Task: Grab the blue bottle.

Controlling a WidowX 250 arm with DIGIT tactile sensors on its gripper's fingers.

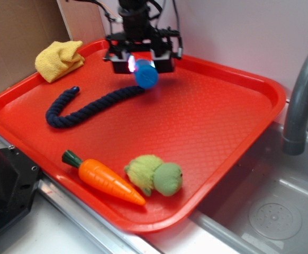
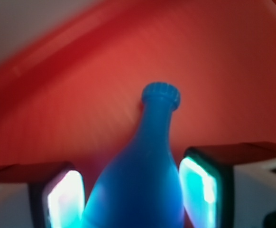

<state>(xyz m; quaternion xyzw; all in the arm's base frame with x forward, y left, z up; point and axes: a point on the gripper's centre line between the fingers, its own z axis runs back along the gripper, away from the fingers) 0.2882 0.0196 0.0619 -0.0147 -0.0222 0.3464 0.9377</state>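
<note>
From the exterior view, the gripper (image 1: 142,62) hangs over the far side of the red tray (image 1: 223,127), with the blue bottle (image 1: 146,75) between its 2 fingers, base toward the camera, near the end of the navy rope (image 1: 90,106). In the wrist view, the bottle's body (image 2: 142,180) fills the gap between both pads (image 2: 197,187), neck pointing away; whether the pads actually press it I cannot tell, so the grasp looks lined up rather than confirmed.

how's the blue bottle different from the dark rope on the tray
The bottle is bright blue, smooth and rigid; the rope is dark navy, twisted and limp. The bottle sits between the tool's fingers; the rope lies free, curving across the tray. The rope is longer. Both are blue.
</note>
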